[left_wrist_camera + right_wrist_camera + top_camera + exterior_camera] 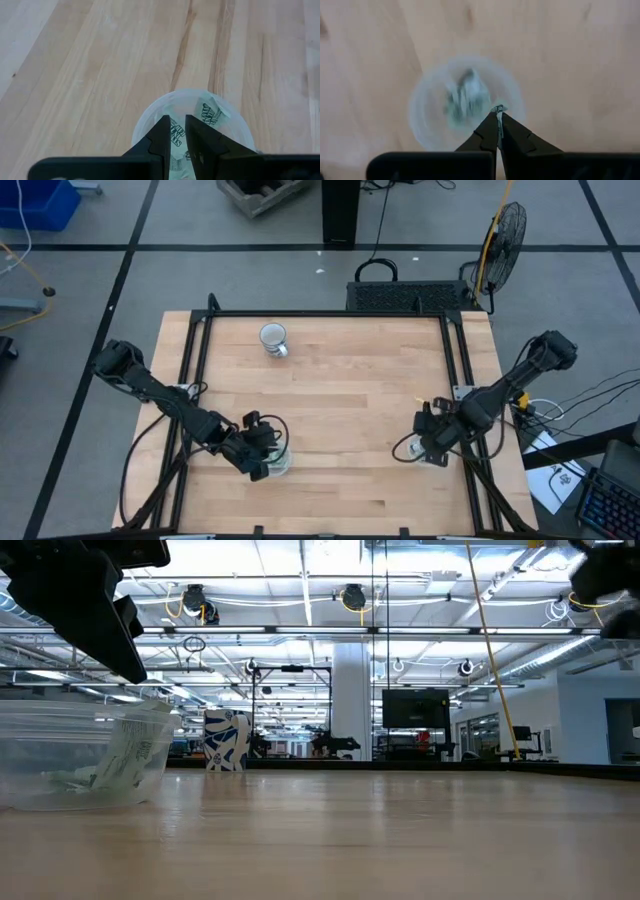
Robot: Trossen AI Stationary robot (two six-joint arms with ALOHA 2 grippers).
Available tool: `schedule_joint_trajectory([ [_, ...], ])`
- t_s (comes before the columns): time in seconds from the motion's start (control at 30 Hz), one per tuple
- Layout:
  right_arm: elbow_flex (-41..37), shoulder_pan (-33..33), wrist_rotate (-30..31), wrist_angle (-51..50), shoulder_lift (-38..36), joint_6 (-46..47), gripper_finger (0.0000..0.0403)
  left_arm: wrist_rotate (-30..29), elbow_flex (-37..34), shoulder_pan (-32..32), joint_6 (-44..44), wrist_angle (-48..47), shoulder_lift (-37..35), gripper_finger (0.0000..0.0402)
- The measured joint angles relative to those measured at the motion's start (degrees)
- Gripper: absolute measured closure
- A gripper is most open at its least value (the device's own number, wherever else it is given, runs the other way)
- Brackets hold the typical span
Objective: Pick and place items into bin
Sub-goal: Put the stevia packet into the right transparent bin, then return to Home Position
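Observation:
Two clear round cups stand on the wooden table. In the high view my left gripper (265, 461) hovers over the left cup (279, 463). The left wrist view shows it (178, 125) open by a narrow gap above that cup (235, 125), which holds pale-green printed wrapped pieces (210, 112). The low view shows these pieces (125, 755) lying and leaning inside the cup (40, 755). My right gripper (432, 448) is above the right cup (412, 450). It (498, 111) is shut on a tiny whitish piece, over blurred pieces (465, 97) in that cup. My right gripper pinches a tiny whitish wrapped piece (498, 107) between its two fingertips, coming from above and pointing down. Only a small bit of the piece shows at the free ends of the fingers. It is lifted above the cup's contents.
A white-and-blue mug (273, 340) stands near the table's far edge, also seen in the low view (226, 740). A black frame (330, 313) runs round the table top. The middle of the wooden top (350, 400) is bare.

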Motion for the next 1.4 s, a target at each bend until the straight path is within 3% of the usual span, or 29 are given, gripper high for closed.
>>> schedule_joint_trajectory([
  [0.23,-4.96,-0.11,-7.28,1.54,0.01,3.49,0.0392,-0.02,0.00,0.02,0.20,-0.02,0.00,0.0337],
  [0.8,-4.97,-0.11,-7.12,5.49,0.01,1.75,0.0329,-0.02,0.00,0.00,0.27,0.00,0.00,0.0337],
  [1.1,-4.97,-1.86,-11.00,5.24,-0.04,-12.99,0.0328,0.18,0.00,0.01,1.36,0.06,0.00,0.0337],
  [1.3,-3.90,-6.45,-14.71,4.32,-1.12,-15.36,0.0329,-5.22,0.57,2.37,2.01,-0.20,-0.53,0.0337],
  [1.4,-2.43,-9.11,-15.70,4.23,-3.40,-18.25,0.0330,-3.63,2.63,4.94,3.83,0.02,-2.95,0.0337],
])
